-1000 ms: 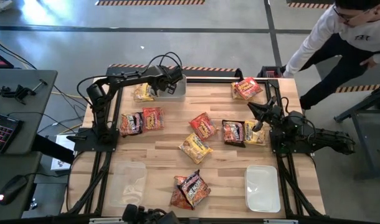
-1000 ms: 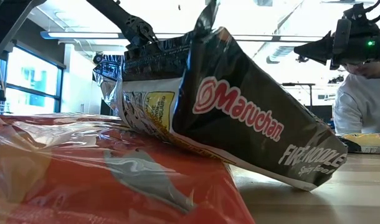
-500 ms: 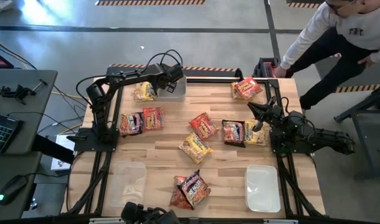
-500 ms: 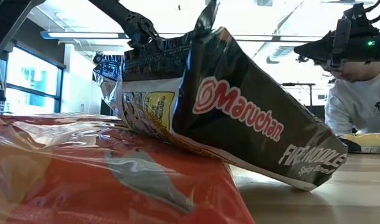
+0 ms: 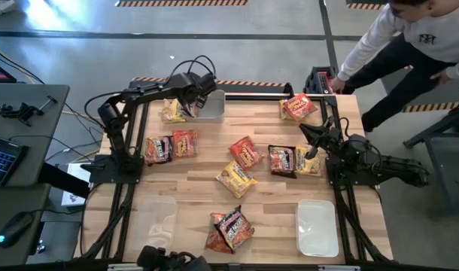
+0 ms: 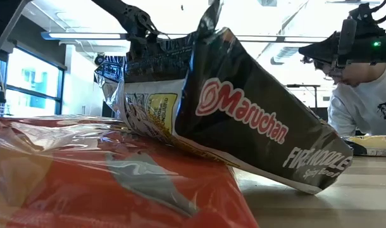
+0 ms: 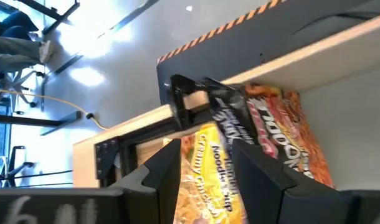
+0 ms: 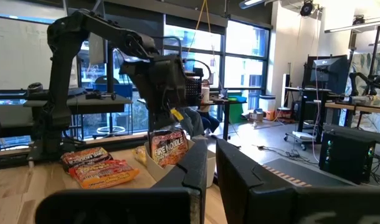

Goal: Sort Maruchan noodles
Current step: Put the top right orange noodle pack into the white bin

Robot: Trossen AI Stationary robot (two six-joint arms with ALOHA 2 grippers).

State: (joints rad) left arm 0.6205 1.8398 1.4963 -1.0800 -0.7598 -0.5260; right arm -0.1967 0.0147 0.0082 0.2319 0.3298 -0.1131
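The wooden table [image 5: 192, 177] fills the middle of the high view, packets scattered over it. Near its top edge sits a grey bin [image 5: 211, 106]. Beside it the left gripper [image 5: 186, 105], part open and empty, rises off a noodle packet [image 5: 190, 110] leaning in the bin, above a yellow packet [image 5: 171, 111]. At right, the right gripper [image 5: 308, 135] waits pressed together near two packets [image 5: 294, 160].

table [image 5: 267, 199]: pale wood, matt
packets [image 6: 256, 126]: glossy crinkly plastic
bin [image 5: 317, 227]: opaque grey smooth plastic
arms [image 5: 139, 96]: dark matt metal
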